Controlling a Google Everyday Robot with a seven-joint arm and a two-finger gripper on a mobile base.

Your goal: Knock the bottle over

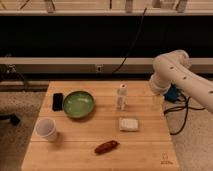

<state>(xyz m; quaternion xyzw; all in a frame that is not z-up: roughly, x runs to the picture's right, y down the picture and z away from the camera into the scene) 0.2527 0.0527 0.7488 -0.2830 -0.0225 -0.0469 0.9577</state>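
Note:
The bottle (121,96) is small, slim and white with a white cap. It stands upright near the middle of the back half of the wooden table (75,145). My white arm (172,72) reaches in from the right, above the table's right edge. The gripper (158,98) hangs below the arm's bend at the table's right edge, to the right of the bottle and apart from it. It holds nothing that I can see.
A green bowl (78,104) and a black phone (58,101) lie left of the bottle. A white paper cup (46,129) stands at the front left. A flat white block (129,124) and a reddish-brown oblong item (106,146) lie in front of the bottle.

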